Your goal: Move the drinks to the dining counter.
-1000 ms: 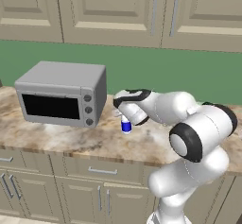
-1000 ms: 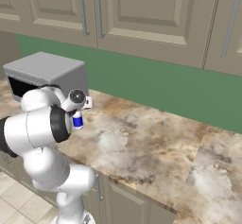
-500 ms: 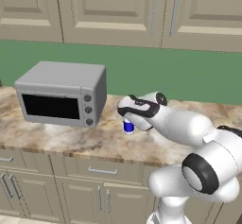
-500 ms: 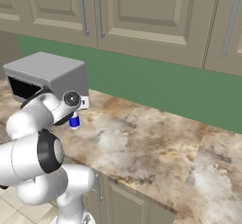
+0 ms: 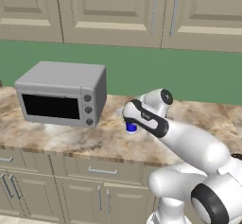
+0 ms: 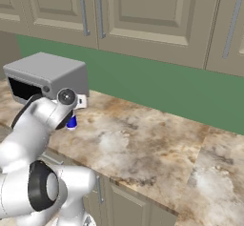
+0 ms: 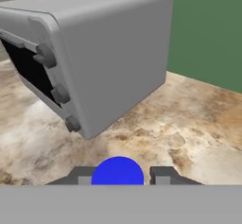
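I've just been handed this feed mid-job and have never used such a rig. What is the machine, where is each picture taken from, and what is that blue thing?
The machine is a white robot arm on a drivable base, in a rendered kitchen. Two cameras ride behind it: one looks over it from the left, one from the right. The third sits on the hand and looks along the gripper.

On the marbled counter stands a grey toaster oven. Next to it is the small white-and-blue bottle, one of the drinks. In the hand view its blue top sits between the two dark fingertips, and the jaws stand close on either side, so they appear shut on it. From the base views the arm hides the contact, and I cannot tell whether the bottle is lifted off the counter.
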### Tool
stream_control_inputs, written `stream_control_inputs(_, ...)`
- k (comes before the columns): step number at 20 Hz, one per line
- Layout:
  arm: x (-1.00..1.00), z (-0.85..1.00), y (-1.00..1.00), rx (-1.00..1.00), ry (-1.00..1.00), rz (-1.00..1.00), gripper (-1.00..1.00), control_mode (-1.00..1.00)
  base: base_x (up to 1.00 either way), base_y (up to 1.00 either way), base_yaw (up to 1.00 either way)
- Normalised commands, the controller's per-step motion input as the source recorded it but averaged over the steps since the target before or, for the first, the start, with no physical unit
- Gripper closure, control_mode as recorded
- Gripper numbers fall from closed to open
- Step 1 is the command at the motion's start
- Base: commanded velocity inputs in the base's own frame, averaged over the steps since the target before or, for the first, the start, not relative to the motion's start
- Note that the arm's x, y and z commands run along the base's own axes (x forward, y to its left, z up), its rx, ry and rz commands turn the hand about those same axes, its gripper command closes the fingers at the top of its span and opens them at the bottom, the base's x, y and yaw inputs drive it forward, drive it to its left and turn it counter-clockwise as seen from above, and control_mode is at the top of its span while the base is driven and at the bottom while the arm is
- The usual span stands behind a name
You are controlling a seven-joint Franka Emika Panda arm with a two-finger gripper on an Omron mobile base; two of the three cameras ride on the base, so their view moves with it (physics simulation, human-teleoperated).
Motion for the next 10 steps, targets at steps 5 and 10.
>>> stream_control_inputs(5,-0.47,0.21,-0.07,0.0,-0.16,0.0,1.0,-1.0,0.0,0.0,0.0)
stream_control_inputs(10,-0.33,0.33,-0.05,0.0,-0.2,0.0,1.0,-1.0,0.0,0.0,0.0)
